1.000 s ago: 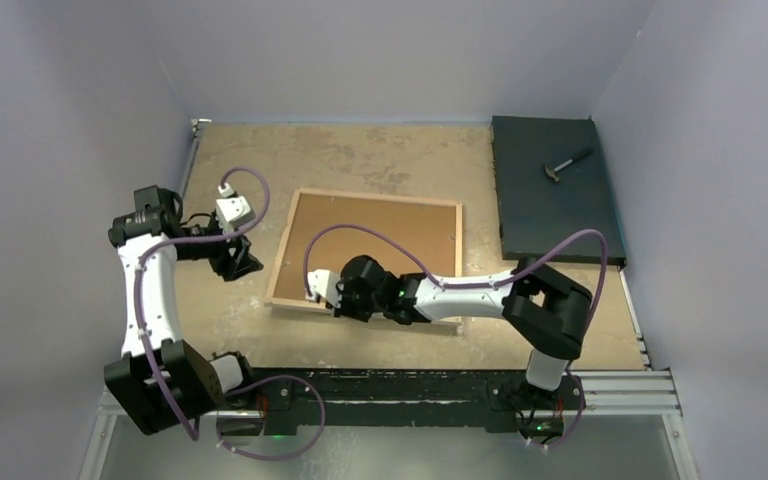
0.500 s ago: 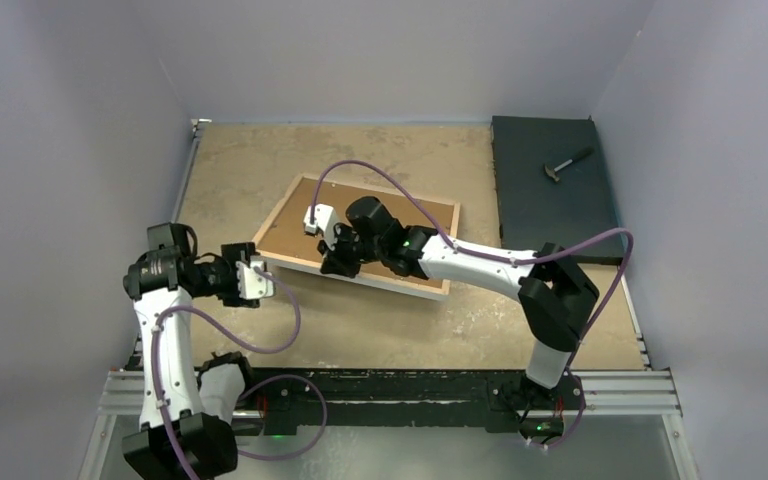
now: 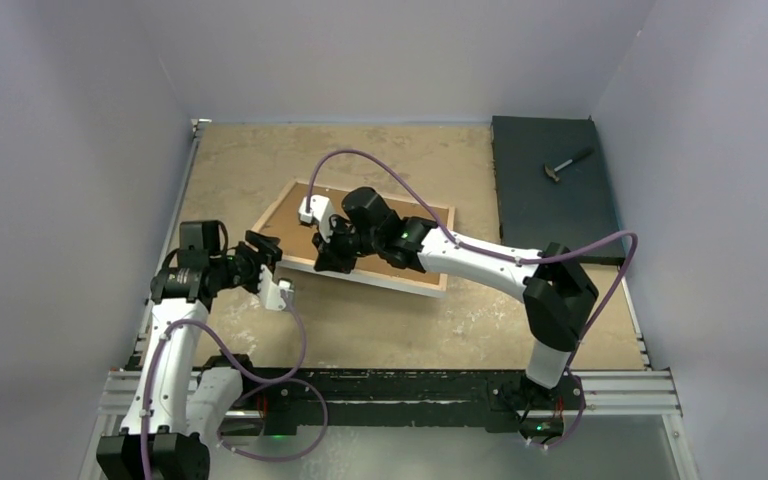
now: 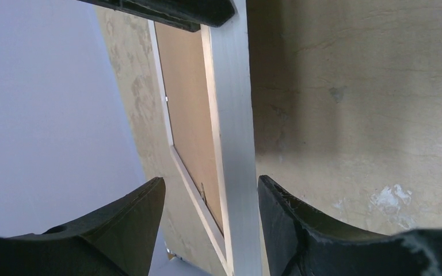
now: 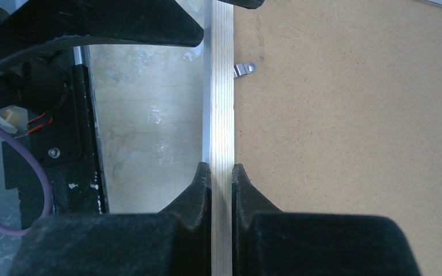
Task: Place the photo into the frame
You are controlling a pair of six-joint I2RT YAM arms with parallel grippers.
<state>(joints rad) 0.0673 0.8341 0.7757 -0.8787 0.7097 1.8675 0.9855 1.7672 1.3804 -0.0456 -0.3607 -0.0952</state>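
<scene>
Frame (image 3: 405, 282) at mid-bench, back up, brown backing board (image 3: 415, 228) showing. Its long axis runs left to right, left end slightly farther, near edge tilted up. Right gripper (image 5: 221, 169) jaws clamp that near rim. Left gripper (image 4: 210, 190) jaws stand apart astride the left corner. Bare bench (image 3: 260, 160) lies all round; black slab (image 3: 545, 200) lies far right, well apart.

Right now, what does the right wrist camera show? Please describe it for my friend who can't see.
The black right hand is pinched shut on the light wooden edge of the frame, seen close up. To the right of that edge is the brown backing board with a small metal clip, and to the left is the mottled table.
</scene>
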